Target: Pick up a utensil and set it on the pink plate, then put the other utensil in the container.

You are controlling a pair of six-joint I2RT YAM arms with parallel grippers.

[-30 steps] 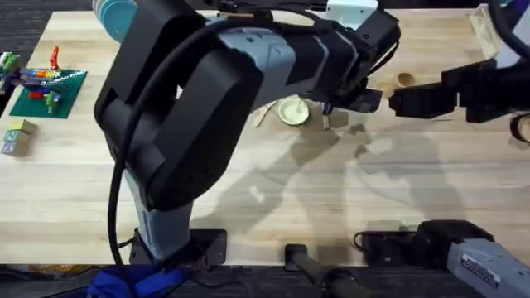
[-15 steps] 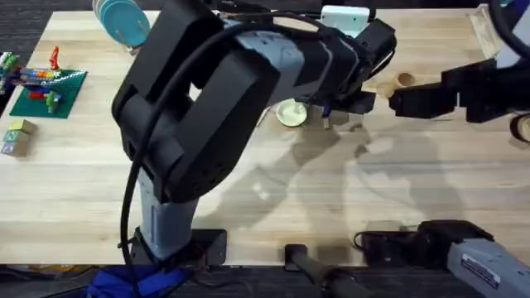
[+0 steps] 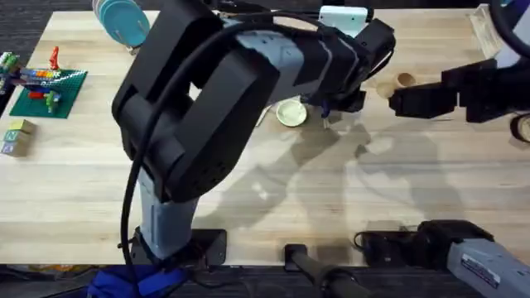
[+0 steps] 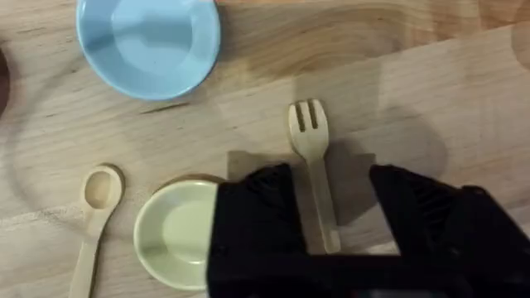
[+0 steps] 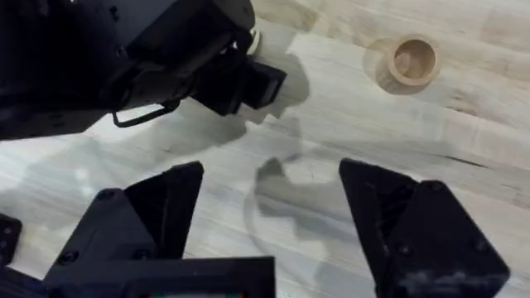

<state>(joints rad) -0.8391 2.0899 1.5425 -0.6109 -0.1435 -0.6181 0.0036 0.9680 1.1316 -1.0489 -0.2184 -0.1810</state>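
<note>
The left gripper (image 4: pixel 331 211) hangs with its fingers spread either side of the wooden fork (image 4: pixel 314 170), whose handle lies just beside the pale yellow plate (image 4: pixel 174 233). If the fingers close off-centre, the thin handle may skid against that plate. The right gripper (image 5: pixel 269 207) waits open near the wooden cup (image 5: pixel 411 61). The pink plate I cannot place.

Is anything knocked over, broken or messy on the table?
Nothing stands out. The fork and spoon lie flat on the table, the yellow plate and blue plate sit level, and the wooden cup stands upright. The left gripper is open over the fork's handle.
</note>
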